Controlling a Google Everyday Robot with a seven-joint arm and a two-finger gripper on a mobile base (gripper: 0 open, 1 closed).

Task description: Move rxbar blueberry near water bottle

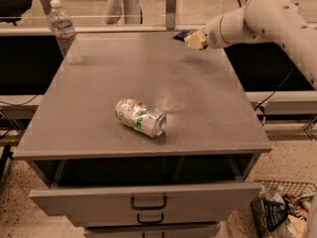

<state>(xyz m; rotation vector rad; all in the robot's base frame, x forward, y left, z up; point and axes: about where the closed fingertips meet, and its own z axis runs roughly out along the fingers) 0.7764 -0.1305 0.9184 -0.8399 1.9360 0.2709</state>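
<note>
The rxbar blueberry (180, 34) is a small dark flat bar held at the tip of my gripper (188, 37), above the far right part of the grey table (208, 103). The gripper is shut on the bar, and its white arm reaches in from the right. The water bottle (64, 31), clear with a white cap and a pale label band, stands upright at the table's far left corner, well to the left of the gripper.
A dented silver-green drink can (141, 117) lies on its side in the front middle of the table. A drawer (148, 197) stands open under the front edge. A wire basket (282, 207) with trash sits on the floor at lower right. A glass panel runs behind the table.
</note>
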